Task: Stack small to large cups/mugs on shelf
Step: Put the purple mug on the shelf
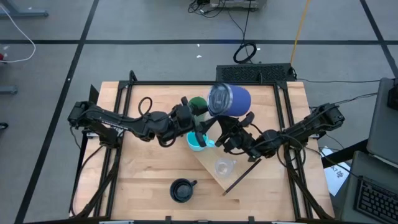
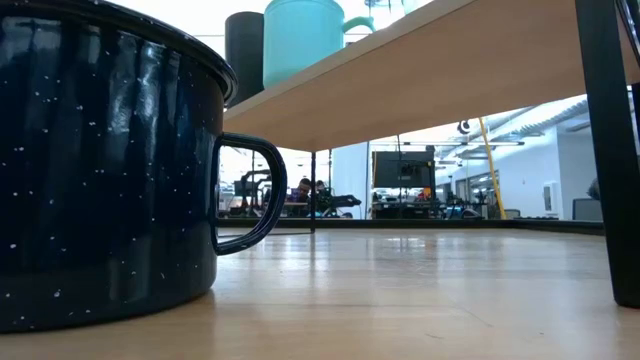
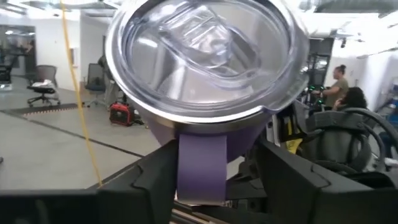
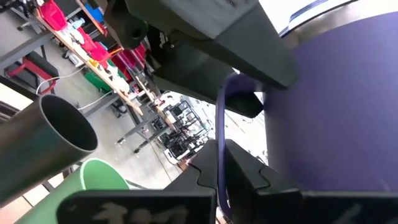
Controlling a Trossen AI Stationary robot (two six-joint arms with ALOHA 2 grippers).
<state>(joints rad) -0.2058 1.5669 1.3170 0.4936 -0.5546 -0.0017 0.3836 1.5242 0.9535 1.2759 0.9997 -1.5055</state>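
- Dark navy mug (image 1: 181, 190) stood alone on desk (image 1: 143, 174) near front edge, handle to the right.
- Clear glass cup (image 1: 224, 167) sat on shelf (image 1: 211, 163); cyan mug (image 1: 196, 141) farther along it, black cup (image 2: 243, 50) and green cup (image 1: 199, 104) behind.
- Purple tumbler (image 1: 229, 99) hung tilted above shelf's far end, lid facing camera.
- Left tool (image 3: 211, 174) opening around tumbler's handle; right tool (image 4: 217, 168) narrow around handle loop.

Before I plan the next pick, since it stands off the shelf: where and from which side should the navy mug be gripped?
Take the dark navy speckled mug by its rim from above, one finger inside, opposite the handle. It stands upright, mouth open, handle toward the right arm's side. The left gripper and right gripper are up at the tumbler.
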